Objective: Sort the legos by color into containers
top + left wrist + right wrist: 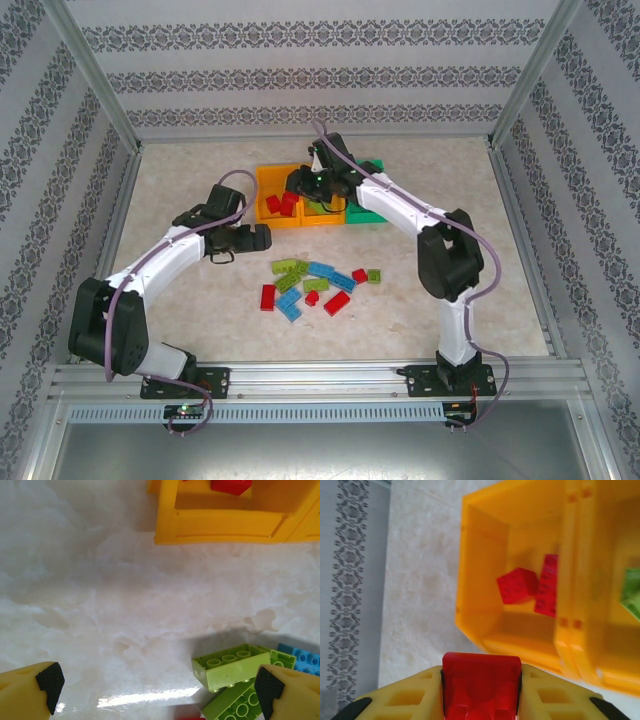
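Delivering: the right gripper [481, 702] clenches a red studded plastic brick [481, 672] near the left orange plastic bin [470, 555]. Next it should clear the rim and release. The left gripper [157, 685] gapes.

Left claw [159, 687] wide (right claw [481, 695] tight)

The top camera hangs above and behind the arm bases [185, 380] and looks down over the whole table [400, 320]. The left wrist camera looks at the table from close, toward the loose bricks [230, 667] and the left orange bin [225, 527]. The right wrist camera, very near, looks past a red brick [481, 680] into this same bin, which all three views share.
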### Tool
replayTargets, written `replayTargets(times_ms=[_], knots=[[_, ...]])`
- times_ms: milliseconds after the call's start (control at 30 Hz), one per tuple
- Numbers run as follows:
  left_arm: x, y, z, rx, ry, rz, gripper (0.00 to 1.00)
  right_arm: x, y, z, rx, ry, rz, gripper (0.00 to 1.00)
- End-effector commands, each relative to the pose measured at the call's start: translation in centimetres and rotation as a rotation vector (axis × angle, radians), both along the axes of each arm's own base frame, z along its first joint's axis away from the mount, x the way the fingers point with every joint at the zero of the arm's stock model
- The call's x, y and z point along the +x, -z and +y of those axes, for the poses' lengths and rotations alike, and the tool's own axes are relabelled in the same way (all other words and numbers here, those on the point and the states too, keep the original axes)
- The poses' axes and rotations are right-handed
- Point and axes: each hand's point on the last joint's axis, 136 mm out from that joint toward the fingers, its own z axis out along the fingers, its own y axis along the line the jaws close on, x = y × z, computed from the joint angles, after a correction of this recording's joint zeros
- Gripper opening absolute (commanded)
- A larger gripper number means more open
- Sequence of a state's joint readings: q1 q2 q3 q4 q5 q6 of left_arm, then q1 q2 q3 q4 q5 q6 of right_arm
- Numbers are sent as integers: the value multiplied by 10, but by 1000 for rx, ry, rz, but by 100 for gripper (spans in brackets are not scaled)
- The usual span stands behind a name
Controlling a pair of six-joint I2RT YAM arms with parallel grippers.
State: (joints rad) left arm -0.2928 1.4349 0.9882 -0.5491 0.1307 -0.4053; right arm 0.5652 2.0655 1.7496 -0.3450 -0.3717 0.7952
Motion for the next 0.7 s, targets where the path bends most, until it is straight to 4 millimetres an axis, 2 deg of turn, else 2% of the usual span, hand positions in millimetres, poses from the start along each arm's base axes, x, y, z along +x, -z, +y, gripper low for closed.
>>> replayTargets(times_ms=[0, 167, 333, 533, 667], knots=[[-4, 1, -1, 2, 35, -17, 100, 15, 2, 20, 82, -8, 36, 36], [-15, 10, -1, 6, 63, 8, 100, 36, 12, 31, 94, 9, 46, 41], [-24, 15, -5, -14, 93, 13, 100, 49, 24, 29, 58, 30, 54, 50], [-33, 17, -23, -66, 154, 21, 99, 52, 36, 26, 31, 30, 67, 65], [-34, 16, -41, -103, 192, 24, 97, 47, 23, 28, 35, 8, 38, 66]])
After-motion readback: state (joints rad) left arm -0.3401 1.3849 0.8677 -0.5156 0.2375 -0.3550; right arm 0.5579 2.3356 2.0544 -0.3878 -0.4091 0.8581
